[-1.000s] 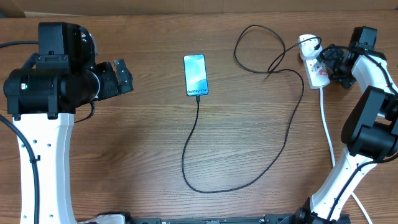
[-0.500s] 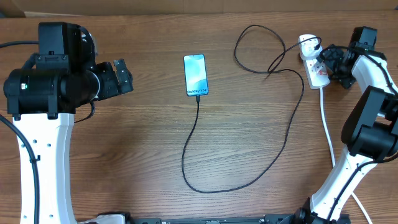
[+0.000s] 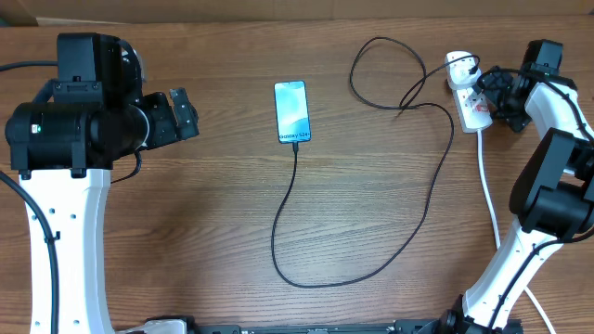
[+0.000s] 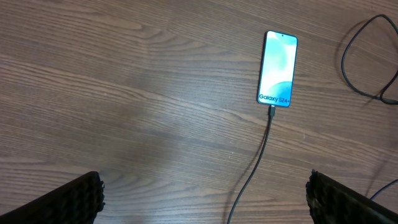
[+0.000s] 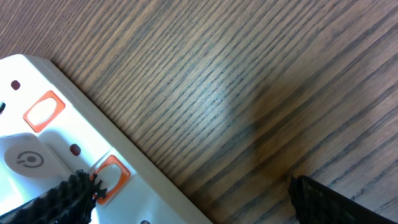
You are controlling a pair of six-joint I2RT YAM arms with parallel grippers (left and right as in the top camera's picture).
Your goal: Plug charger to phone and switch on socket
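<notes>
The phone (image 3: 291, 112) lies flat on the wooden table (image 3: 186, 232), screen lit, with the charger (image 3: 295, 160) meeting its lower edge and looping across to the socket (image 3: 469, 93) far to the phone's right. The left gripper (image 3: 186, 113) stands left of the phone, jaws spread and holding nothing. The right gripper (image 3: 494, 92), also spread, straddles the socket's edge, one fingertip (image 5: 68, 199) overlapping an orange switch (image 5: 111, 177).

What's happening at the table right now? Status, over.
Left end effector open, clear of the phone. Right end effector open at the socket switches. Charger tip at phone port, screen lit. Nothing in the way.
</notes>
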